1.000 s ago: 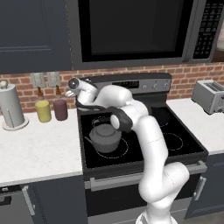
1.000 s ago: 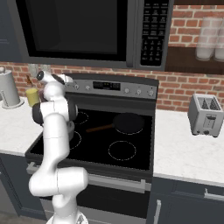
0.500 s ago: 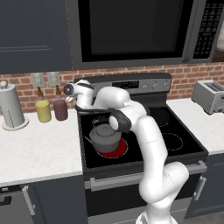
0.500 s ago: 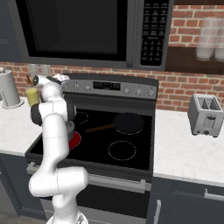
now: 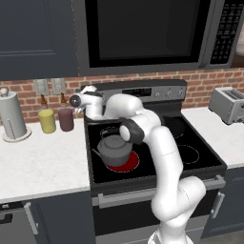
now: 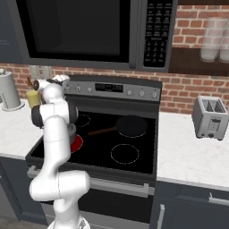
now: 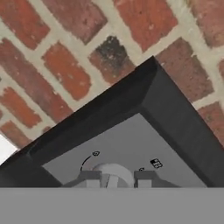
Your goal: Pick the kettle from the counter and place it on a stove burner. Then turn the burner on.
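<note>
Hand view shows the fingers apart in front of a stove knob, and the burner under the kettle now glows red.

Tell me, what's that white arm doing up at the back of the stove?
The robot's hand is open at a knob on the stove's back control panel. The kettle already sits on the front left burner, which glows red under it, so the burner looks switched on. A frying pan rests on a back burner, and a toaster stands on the counter to the right.
</note>
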